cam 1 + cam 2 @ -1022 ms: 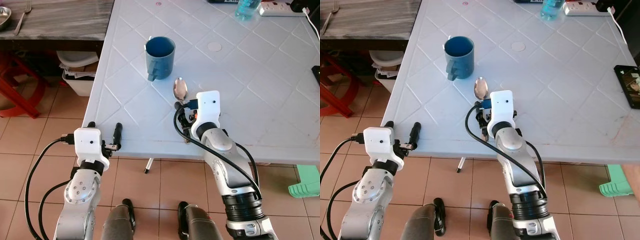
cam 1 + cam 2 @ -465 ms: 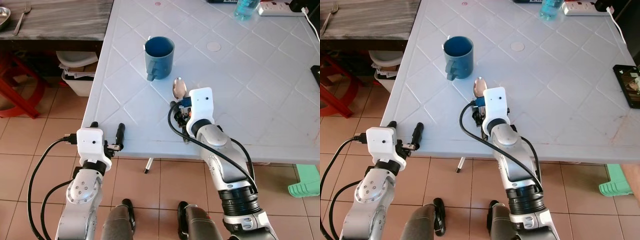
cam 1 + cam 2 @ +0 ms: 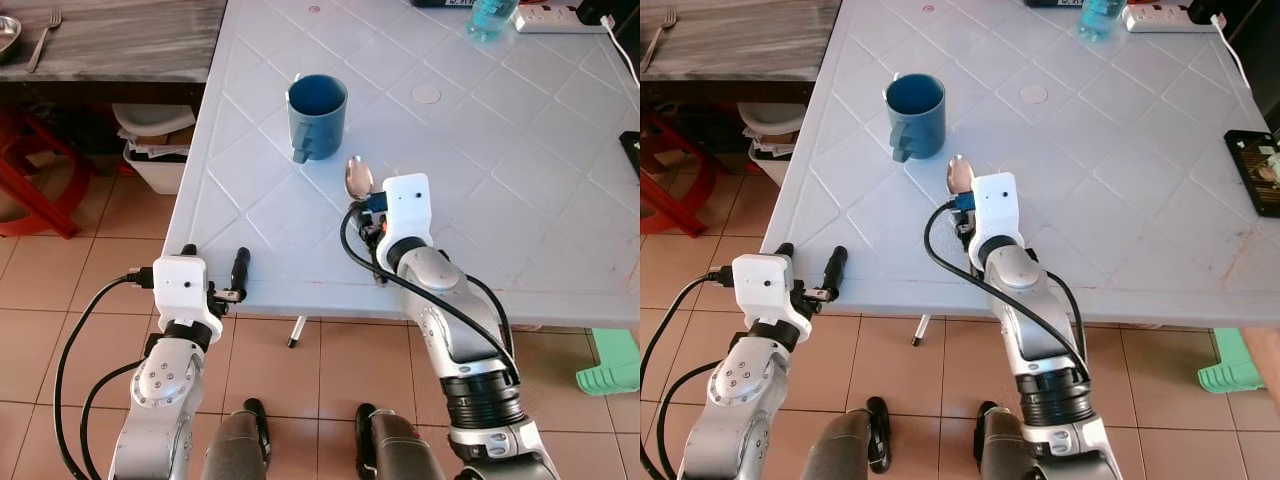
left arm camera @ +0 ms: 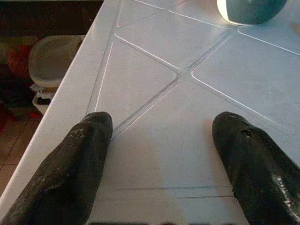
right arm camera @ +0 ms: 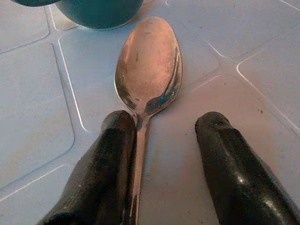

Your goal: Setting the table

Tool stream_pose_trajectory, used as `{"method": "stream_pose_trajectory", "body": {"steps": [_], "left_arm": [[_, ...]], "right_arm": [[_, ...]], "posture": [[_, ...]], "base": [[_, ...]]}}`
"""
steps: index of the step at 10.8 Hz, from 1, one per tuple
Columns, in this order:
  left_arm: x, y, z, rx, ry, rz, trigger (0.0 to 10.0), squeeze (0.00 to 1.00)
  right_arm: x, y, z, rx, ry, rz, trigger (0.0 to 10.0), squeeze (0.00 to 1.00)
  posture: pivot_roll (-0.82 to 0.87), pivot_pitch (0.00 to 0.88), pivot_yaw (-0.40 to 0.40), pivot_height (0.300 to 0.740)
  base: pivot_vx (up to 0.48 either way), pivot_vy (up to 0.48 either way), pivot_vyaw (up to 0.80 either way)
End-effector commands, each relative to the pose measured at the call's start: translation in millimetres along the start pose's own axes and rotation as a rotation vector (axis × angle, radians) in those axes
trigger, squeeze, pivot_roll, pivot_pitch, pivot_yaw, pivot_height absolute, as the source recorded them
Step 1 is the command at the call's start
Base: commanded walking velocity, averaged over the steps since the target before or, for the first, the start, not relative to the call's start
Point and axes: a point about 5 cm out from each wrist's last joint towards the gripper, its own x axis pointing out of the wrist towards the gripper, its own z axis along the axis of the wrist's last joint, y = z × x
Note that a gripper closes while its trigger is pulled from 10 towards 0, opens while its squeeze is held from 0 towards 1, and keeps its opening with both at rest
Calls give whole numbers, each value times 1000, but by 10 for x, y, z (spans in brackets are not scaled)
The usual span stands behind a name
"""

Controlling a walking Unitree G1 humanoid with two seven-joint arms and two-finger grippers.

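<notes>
A blue mug (image 3: pixel 318 112) stands upright on the pale blue table (image 3: pixel 520 180), its handle towards the near edge. A metal spoon (image 5: pixel 149 65) lies just beside it, bowl towards the mug. My right gripper (image 5: pixel 166 122) is low over the spoon's handle and open. The handle runs along the inner side of one finger (image 5: pixel 110 159), and the other finger stands apart from it. My left gripper (image 3: pixel 213 258) is open at the table's near left edge with nothing between its fingers (image 4: pixel 70 173).
A bottle (image 3: pixel 490 15) and a power strip (image 3: pixel 555 17) sit at the table's far side, a phone (image 3: pixel 1260 170) at its right edge. Left of the table are a wooden table with a fork (image 3: pixel 45 35), a white bin (image 3: pixel 155 140) and a red stool (image 3: pixel 35 180).
My right wrist has shifted slightly forward along the spoon's handle towards the mug. The spoon, the mug and my left arm are where they were.
</notes>
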Motion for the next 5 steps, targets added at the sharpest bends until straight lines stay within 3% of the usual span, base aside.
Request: {"method": "stream_pose_trajectory", "body": {"steps": [1, 3, 5], "left_arm": [[-22, -70, -91, -28, 55, -55, 10000, 0], [-62, -216, -45, -94, 28, -217, 10000, 0], [-72, -274, -17, -94, 10, -282, 10000, 0]], "right_arm": [[-30, 42, -425, 29, 206, 29, 0, 0], [-63, -50, -519, 46, 243, -12, 0, 0], [-82, -99, -587, 71, 272, -49, 0, 0]], "posture": [[29, 271, 9, 740], [28, 273, 10, 740], [27, 272, 12, 740]], "base": [[0, 0, 0], [0, 0, 0], [0, 0, 0]]}}
